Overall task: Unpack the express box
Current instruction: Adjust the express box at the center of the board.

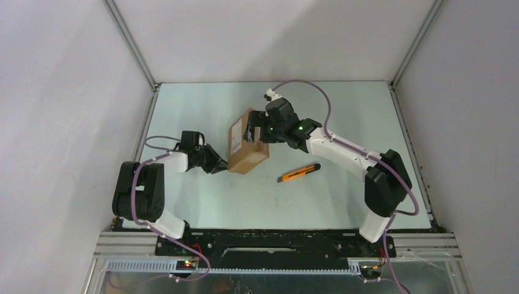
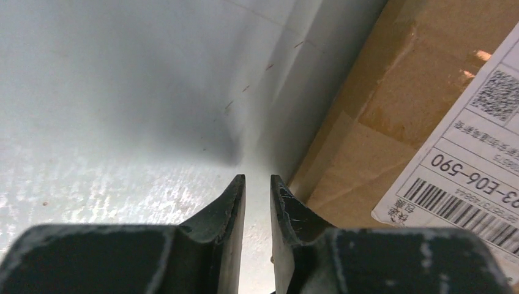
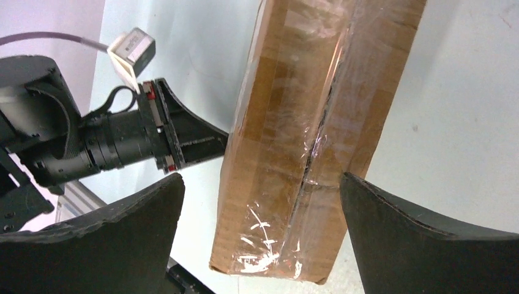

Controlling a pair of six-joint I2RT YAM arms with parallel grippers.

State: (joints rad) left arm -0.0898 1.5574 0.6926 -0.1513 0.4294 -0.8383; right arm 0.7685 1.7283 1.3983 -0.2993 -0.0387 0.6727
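The left gripper (image 1: pixel 215 164), fingers almost together on an empty slit, sits at the near-left corner of the express box (image 1: pixel 247 144), which stands on edge mid-table, long axis near to far. The right gripper (image 3: pixel 262 177) straddles its taped seam, fingers spread wide and clear of it, and is probably better placed to close.

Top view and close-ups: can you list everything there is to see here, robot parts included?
express box: one, brown cardboard with white label and clear tape, mid-table between the grippers
utility knife: one, orange and black, on the table right of the box
table: one, pale, under it all
arms: two, white and black, based at the near edge
left gripper: one, black, fingers a slim gap apart, empty, by the box's left side
right gripper: one, black, wide open astride the box
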